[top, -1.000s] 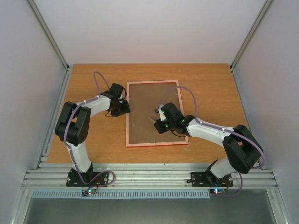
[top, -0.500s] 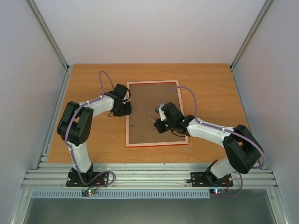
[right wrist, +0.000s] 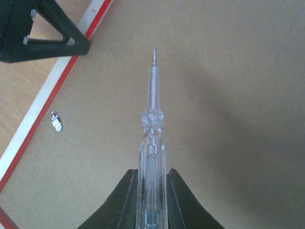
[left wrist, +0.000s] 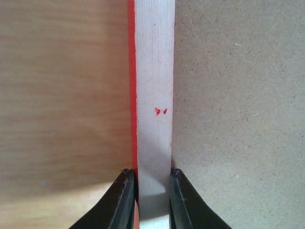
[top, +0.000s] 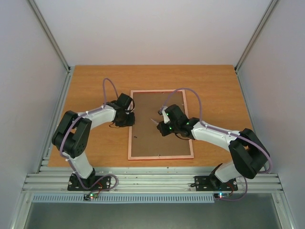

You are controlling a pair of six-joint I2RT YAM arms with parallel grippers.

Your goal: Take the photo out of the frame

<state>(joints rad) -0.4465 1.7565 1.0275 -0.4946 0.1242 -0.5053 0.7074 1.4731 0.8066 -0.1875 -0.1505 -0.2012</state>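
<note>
With left gripper (left wrist: pixel 152 191) pinching the left rail of the thin red rectangular frame (top: pixel 161 157), face-down mid-picture, and right gripper (right wrist: pixel 152 191) closed on a clear plastic screwdriver (right wrist: pixel 153 119): seemingly at the backing-release step. Next, probably: tip worked under the brown backing board (top: pixel 159 136) edge; sunset photo unseen, presumably beneath.

Back rail of the frame (left wrist: pixel 155 71): matt white paint with a fine ribbed grain, and red paint on the outer edge. The backing board (left wrist: pixel 238 95) is brown pressed fibreboard, matt, slightly rough and speckled. The table (left wrist: pixel 62 95) has a smooth wood-grain surface with low sheen. The screwdriver (right wrist: pixel 153 119) is clear glossy plastic with a bare metal tip. The retaining tab (right wrist: pixel 56 120) is small, shiny metal. Fingers of the left gripper (left wrist: pixel 152 172) and right gripper (right wrist: pixel 151 172): smooth black plastic, slight sheen.
</note>
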